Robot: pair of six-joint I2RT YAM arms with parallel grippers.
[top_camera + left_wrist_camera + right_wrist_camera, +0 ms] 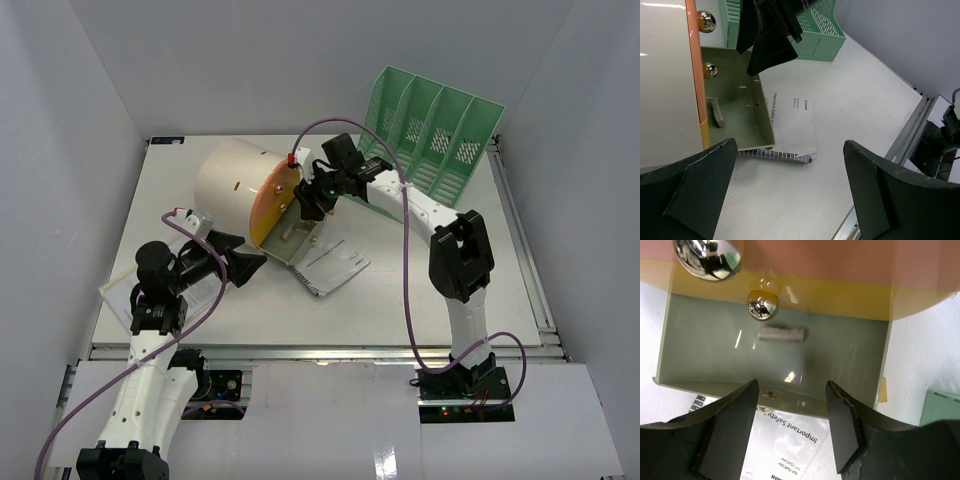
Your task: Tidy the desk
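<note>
from above: white bench [400,290] spreading out beneath both pairs of fingers. left fingers [245,262] spread wide, released, nothing between them, held off to one side of the cream drawer box [225,180], likely to leave working room. right fingers [305,200] right at the pulled-out drawer [295,235], booklet [335,262] partly trapped under it, green file rack [435,135] well behind. left wrist: drawer ahead of the open fingers, small grey block [715,112] lying inside, apparently stowed to tidy the bench. right wrist: fingers apart, gripping nothing, poised just above the drawer's front wall, block beyond them.
</note>
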